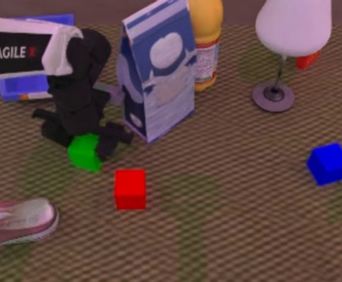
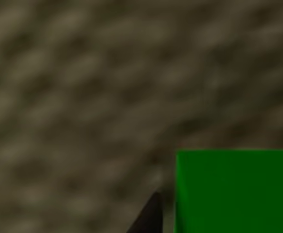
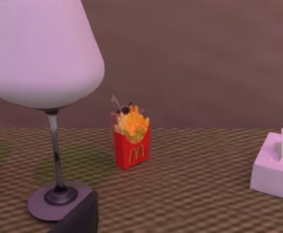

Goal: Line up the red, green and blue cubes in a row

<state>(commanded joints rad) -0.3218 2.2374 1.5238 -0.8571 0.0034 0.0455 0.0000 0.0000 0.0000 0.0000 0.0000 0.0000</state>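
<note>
Woven mat — left hand straddling matte green cube.

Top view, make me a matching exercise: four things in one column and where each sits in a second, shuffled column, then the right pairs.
Things:
1. green cube
2. red cube
3. blue cube
4. pink shoe

Places:
A. alone toward the table's right side
B. at the table's left edge, near the front
C. at the left gripper
D. on open cloth, in front of the milk carton

Pairs: 1-C, 2-D, 3-A, 4-B
</note>
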